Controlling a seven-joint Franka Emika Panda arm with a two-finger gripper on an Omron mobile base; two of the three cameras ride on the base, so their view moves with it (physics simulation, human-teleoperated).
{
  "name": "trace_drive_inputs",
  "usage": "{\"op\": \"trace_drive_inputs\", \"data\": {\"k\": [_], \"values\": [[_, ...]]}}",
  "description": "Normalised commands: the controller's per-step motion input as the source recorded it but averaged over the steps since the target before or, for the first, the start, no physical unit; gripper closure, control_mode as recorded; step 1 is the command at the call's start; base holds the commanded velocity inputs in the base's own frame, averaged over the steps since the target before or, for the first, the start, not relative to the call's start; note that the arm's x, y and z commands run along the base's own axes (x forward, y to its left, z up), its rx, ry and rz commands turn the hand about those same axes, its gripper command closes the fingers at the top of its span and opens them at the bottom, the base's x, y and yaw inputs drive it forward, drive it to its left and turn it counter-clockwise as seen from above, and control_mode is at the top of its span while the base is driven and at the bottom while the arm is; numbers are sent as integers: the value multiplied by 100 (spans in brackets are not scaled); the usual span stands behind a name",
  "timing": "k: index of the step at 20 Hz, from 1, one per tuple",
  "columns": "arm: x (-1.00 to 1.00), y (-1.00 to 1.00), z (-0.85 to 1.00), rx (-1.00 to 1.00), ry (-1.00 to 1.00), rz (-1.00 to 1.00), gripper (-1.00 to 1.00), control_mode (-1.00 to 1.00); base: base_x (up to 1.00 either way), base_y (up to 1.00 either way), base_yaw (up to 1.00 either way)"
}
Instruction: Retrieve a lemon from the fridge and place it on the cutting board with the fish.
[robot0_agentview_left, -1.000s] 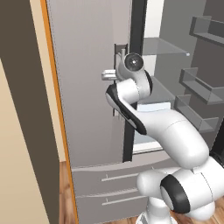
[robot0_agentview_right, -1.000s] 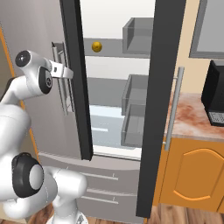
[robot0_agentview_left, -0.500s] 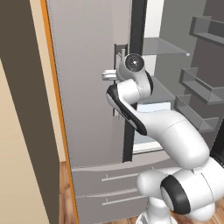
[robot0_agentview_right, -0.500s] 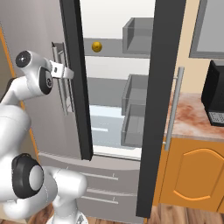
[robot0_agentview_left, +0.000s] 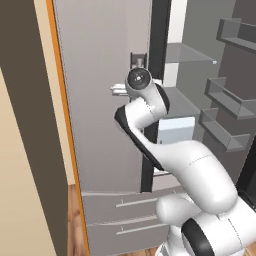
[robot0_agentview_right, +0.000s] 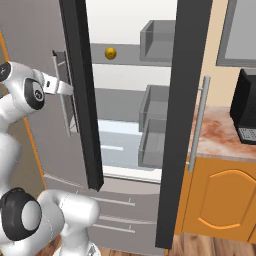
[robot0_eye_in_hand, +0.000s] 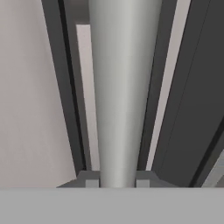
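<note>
Nothing had shifted since the earlier frames except the fridge's left door, slightly further open, and the gripper (robot0_eye_in_hand: 114, 181), now clamped on the fridge (robot0_agentview_left: 100, 100) door handle (robot0_eye_in_hand: 118, 87), seen close up from the hand. From the right base, the lemon (robot0_agentview_right: 110, 53) sat on an upper shelf (robot0_agentview_right: 125, 52).

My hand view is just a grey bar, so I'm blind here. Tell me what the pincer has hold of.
Observer: The pincer is shut on the vertical handle of the fridge's left door.
Operator: Give me the lemon's position.
Observer: The lemon sits on an upper shelf inside, right of that door's dark edge in the right base view.
Operator: Report the other door.
Observer: The right door stands open beside the counter.
</note>
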Motion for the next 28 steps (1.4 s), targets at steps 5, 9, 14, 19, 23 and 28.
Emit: {"op": "trace_drive_inputs", "data": {"k": [5, 9, 14, 19, 23, 28], "values": [[-54, 35, 0, 0, 0, -34, 100, -100, 0, 0, 0], [-54, 43, 0, 0, 4, -35, 100, -100, 0, 0, 0], [-11, 18, 0, 0, 5, -21, -100, -100, 0, 0, 0], [0, 0, 0, 0, 5, -1, -100, -100, 0, 0, 0], [-20, 0, 0, 0, 8, -1, -100, -100, 0, 0, 0], [-51, 1, 0, 0, 10, -6, -100, -100, 0, 0, 0]]}}
